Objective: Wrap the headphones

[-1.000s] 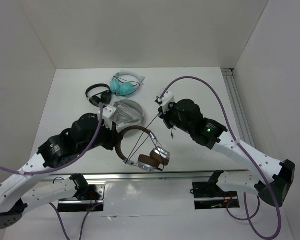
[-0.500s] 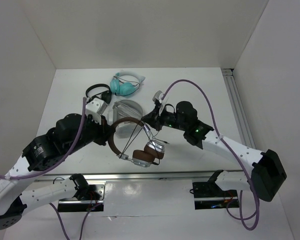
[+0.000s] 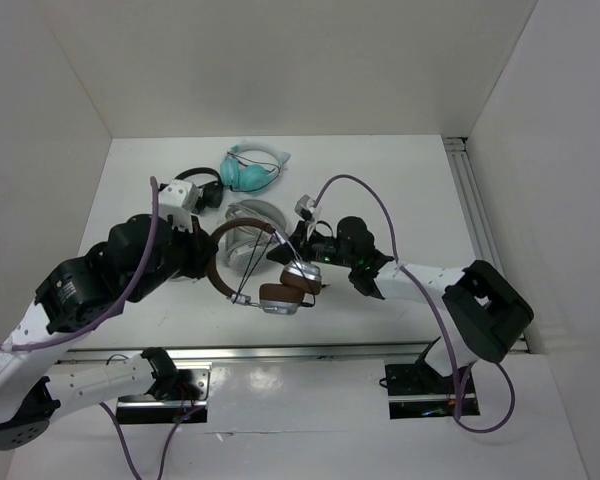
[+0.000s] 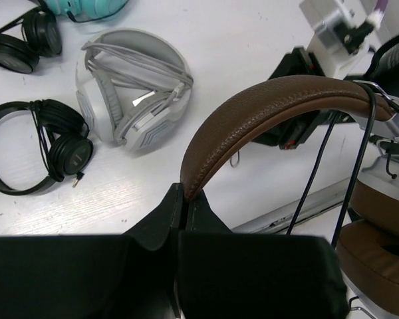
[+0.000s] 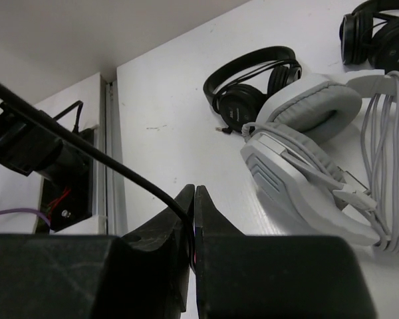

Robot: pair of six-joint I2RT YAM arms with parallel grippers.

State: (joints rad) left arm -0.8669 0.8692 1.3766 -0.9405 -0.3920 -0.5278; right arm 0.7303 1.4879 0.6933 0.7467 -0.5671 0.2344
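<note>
The headphones hang above the table's near middle, held by their dark brown headband [image 3: 218, 270], with the brown-and-silver earcups [image 3: 280, 297] hanging below on thin wire yokes. My left gripper [image 3: 208, 265] is shut on the middle of the headband [image 4: 266, 109], as the left wrist view [image 4: 184, 196] shows. An earcup [image 4: 379, 252] hangs at that view's right edge. My right gripper [image 3: 283, 248] sits just right of the headband arch, shut on the thin dark cable [image 5: 86, 143]. The right wrist view [image 5: 194, 199] shows the cable pinched between the fingertips. Cable strands [image 4: 312, 179] run down under the headband.
A grey-white headset [image 3: 250, 225] with coiled cable lies just behind the held pair. Black pairs [image 3: 195, 190] and a teal pair [image 3: 250, 170] lie farther back left. A metal rail [image 3: 330, 350] runs along the near edge, another [image 3: 475, 220] along the right side.
Both arms have moved left, carrying the headphones left and slightly back. My right gripper has swung in close to the headband with the cable, which now crosses the arch.
</note>
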